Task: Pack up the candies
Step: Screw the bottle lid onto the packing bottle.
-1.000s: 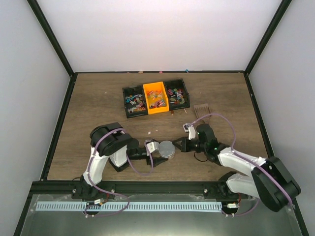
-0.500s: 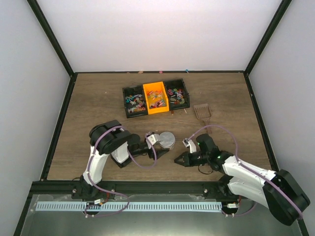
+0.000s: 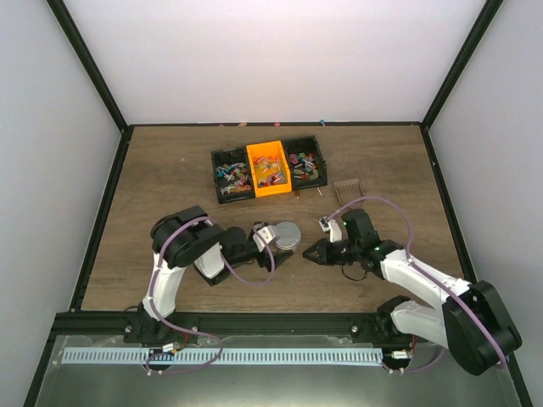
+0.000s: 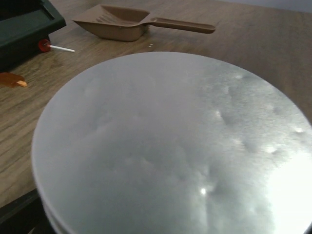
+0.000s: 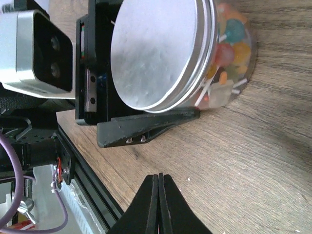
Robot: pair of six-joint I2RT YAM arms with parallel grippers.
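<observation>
Right wrist view: right tool clenched on nothing, fingertips pressed together over the wooden surface.
Left side: left tool open around the jar; one black finger lies along the rim of the silver lid.
Jar contents: candies packed inside, between the left tool's fingers and just ahead of the right tool.
Tray: more candies, well beyond both tools.
Scoop: beyond the right tool, apart from it.
</observation>
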